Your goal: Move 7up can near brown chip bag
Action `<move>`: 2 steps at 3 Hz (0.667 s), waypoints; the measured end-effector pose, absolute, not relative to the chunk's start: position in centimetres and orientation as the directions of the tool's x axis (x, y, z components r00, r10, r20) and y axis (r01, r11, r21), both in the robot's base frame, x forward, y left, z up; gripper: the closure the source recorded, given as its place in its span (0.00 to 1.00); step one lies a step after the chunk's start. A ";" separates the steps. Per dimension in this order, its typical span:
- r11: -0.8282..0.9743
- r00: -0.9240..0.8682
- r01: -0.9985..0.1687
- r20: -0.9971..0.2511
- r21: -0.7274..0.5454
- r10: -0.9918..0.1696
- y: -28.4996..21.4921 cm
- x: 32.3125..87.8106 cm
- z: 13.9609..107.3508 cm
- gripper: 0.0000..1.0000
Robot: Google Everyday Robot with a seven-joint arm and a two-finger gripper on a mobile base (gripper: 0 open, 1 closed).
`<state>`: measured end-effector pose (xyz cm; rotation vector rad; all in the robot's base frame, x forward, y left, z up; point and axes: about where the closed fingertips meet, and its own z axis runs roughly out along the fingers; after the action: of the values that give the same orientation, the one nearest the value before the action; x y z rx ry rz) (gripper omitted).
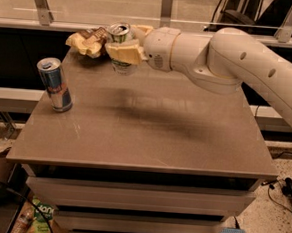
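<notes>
The 7up can (121, 49), white with green markings and a silver top, is held in my gripper (127, 43) at the far left part of the table. The cream fingers (124, 54) are shut on its sides. The can's base is well clear of the tabletop. The brown chip bag (89, 40), wrinkly with pale yellow ends, lies at the table's far left edge, right beside the can on its left. My white arm (225, 59) reaches in from the right.
A taller slim blue and silver can (54, 84) stands upright near the left edge of the brown table (150, 134). A glass railing runs behind the table. Drawers sit under the tabletop.
</notes>
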<state>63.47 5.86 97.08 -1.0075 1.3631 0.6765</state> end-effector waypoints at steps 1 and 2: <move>0.444 0.127 -0.876 -0.978 -0.190 -0.167 6.1 64.0 97.2 1.00; 0.454 0.120 -0.871 -0.977 -0.190 -0.179 6.2 66.1 97.3 1.00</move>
<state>66.05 6.18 97.32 -1.0128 1.3848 0.6593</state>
